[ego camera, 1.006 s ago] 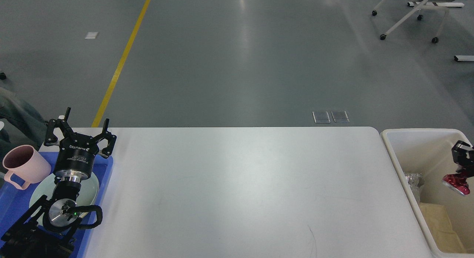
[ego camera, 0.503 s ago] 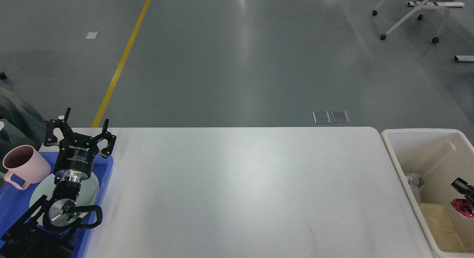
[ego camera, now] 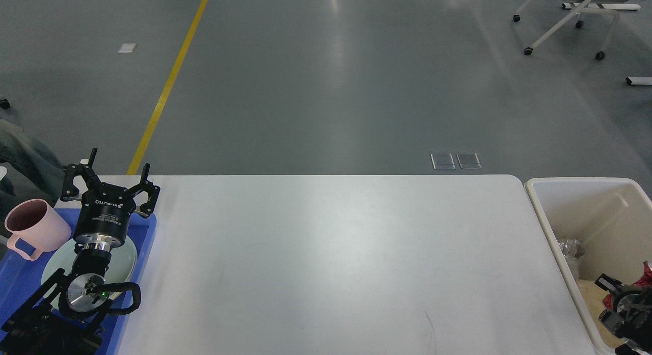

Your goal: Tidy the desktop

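The white desktop (ego camera: 331, 253) fills the middle of the head view and is bare. My left gripper (ego camera: 113, 179) is open and empty, hovering over the far end of a blue tray (ego camera: 148, 233) at the table's left edge. My right gripper (ego camera: 619, 306) is low inside the cream bin (ego camera: 552, 227) at the right. It looks dark and is partly cut off by the view's edge, so I cannot tell its fingers apart. A red shiny thing (ego camera: 647, 271) shows right beside it; I cannot tell whether it is held.
On the blue tray stand a pink mug (ego camera: 35, 233) and a pale green plate (ego camera: 130, 255), partly hidden by my left arm. The bin holds a crumpled clear wrapper (ego camera: 569, 248). A wheeled chair (ego camera: 565, 24) stands on the floor far back right.
My right gripper has dropped lower into the bin, toward the view's bottom right corner, with the red thing near it. The left arm has not moved.
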Controlling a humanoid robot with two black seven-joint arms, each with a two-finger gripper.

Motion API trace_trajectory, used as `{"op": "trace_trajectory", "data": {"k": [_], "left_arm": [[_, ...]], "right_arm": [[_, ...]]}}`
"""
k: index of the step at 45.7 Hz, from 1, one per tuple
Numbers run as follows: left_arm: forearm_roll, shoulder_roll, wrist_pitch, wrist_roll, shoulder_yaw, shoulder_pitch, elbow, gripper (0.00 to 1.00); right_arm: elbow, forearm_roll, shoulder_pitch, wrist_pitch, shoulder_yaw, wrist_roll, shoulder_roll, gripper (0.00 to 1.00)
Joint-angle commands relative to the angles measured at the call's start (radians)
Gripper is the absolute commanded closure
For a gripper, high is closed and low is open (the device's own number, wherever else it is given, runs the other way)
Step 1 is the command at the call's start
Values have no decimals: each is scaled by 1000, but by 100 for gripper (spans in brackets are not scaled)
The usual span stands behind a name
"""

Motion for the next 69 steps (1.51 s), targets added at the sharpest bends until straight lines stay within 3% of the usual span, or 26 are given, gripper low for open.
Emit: {"op": "trace_trajectory", "data": {"k": [1,10,11,14,15,17,42,47,58,69], "left_arm": [[0,0,0,0,0,-1,0,4],[0,0,0,0,0,0,0,4],[0,0,0,0,0,0,0,4],[0,0,0,0,0,0,0,4],[0,0,0,0,0,0,0,4],[0,0,0,0,0,-1,0,4],[0,0,0,0,0,-1,0,4],[0,0,0,0,0,0,0,4],[0,0,0,0,0,0,0,4],[0,0,-2,0,0,0,0,4]], "right_arm": [[7,0,-1,2,-2,0,7,100],[7,0,-3,-2,-3,0,16,100],[6,0,-3,-5,-5,0,16,87],[0,2,-3,-21,-3,0,14,28],[0,2,-3,-35,-3,0,13,14],[1,2,-3,-67,-3,1,13,0],[21,8,45,-71,29,15,-6,0],[44,11,103,-49,211,15,-42,0],[124,5,207,-54,842,14,-98,0],[223,-205,287,-52,1161,17,-108,0]]}}
